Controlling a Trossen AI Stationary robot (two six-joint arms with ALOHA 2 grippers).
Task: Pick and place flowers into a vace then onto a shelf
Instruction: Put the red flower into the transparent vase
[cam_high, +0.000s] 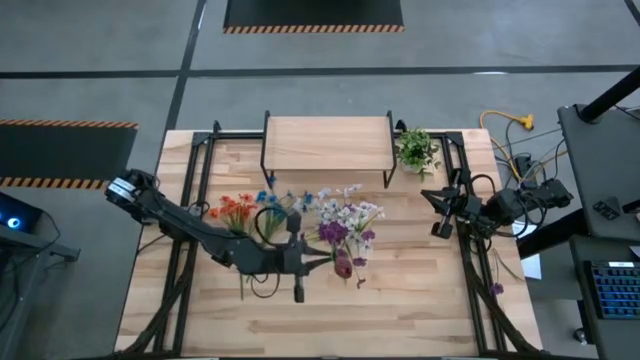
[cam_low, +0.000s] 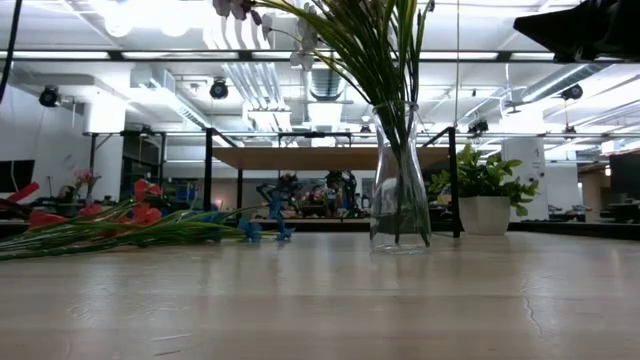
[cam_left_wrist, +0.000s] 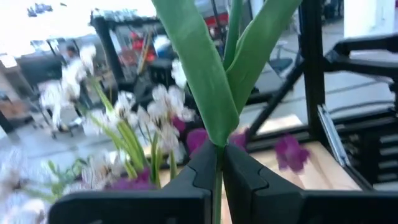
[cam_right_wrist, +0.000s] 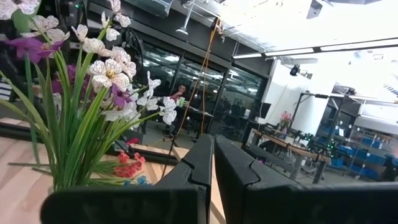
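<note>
**Glass vase loaded, one stem pinched in my left pincer**

Glass, clear and narrow-necked: one vace (cam_low: 400, 180) stands on the desk a little toward the far edge from its middle, and it holds a bunch of flowers (cam_high: 347, 222) with white and purple blossoms, their green stems fanning up out of its round mouth. A second lot of flowers (cam_high: 238, 211), orange, red and blue, lies flat on the desk to the left of the vace; I cannot count the single stems in either bunch. One shelf (cam_high: 327, 143), light wood on thin black legs, sits at the middle of the far edge with nothing on its board. One small potted plant (cam_high: 417, 150) stands just beside the shelf's right end.

My two arms are both over the desk. My left arm reaches in from the left edge, stretched high above the lying flowers, and my left gripper (cam_high: 297, 262) sits just left of the vace. Its fingers (cam_left_wrist: 199, 167) are pressed together on a green stem (cam_left_wrist: 216, 186) that rises between them into broad leaves. My right arm is folded near the right edge, well apart from the vace, and my right gripper (cam_right_wrist: 212, 163) points in toward the bouquet with its fingers shut on nothing.
</note>
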